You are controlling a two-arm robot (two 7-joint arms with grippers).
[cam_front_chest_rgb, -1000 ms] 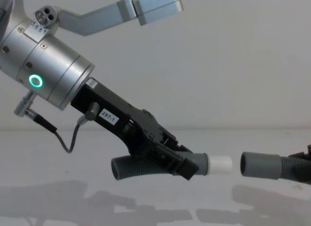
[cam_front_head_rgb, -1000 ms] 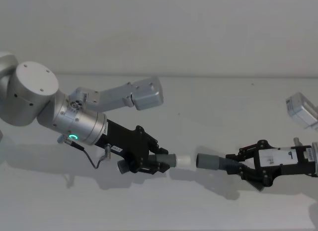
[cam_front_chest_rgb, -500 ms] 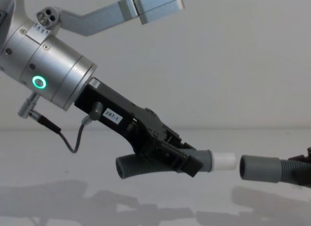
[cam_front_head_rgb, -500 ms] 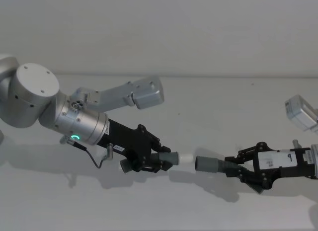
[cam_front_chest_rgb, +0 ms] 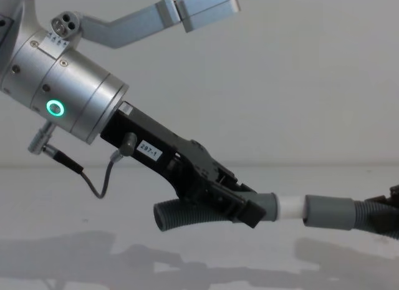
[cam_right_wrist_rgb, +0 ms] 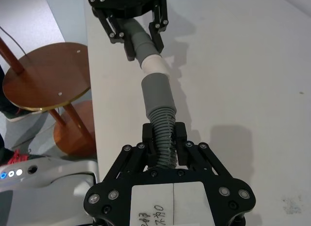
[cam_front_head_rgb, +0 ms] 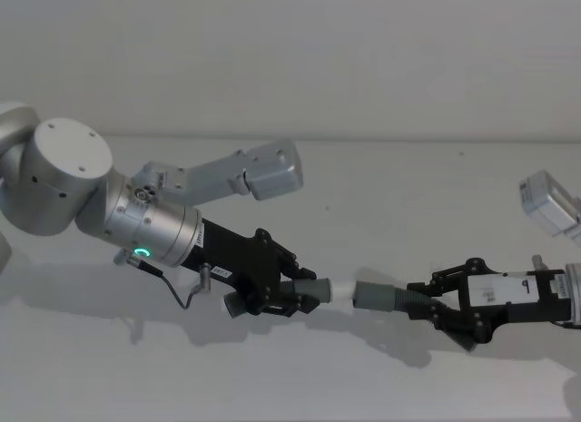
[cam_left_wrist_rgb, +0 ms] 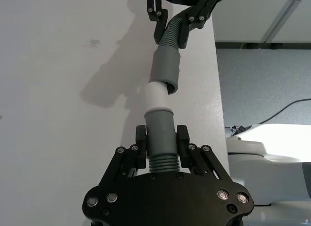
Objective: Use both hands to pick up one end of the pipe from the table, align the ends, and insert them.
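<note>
While each tool clamps its pipe piece, the spigot tip (cam_front_head_rgb: 341,290) meets the socket cuff (cam_front_head_rgb: 377,296).

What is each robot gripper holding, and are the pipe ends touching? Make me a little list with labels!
left gripper: black angular plastic, shut on the short curved dark grey ribbed hose piece
right gripper: black angular plastic, shut on the longer dark grey ribbed hose piece
white spigot tip: its end is at the mouth of the wide grey socket cuff
insertion: just begun, most of the white tip is outside
height: both ends held above the matte white table
</note>
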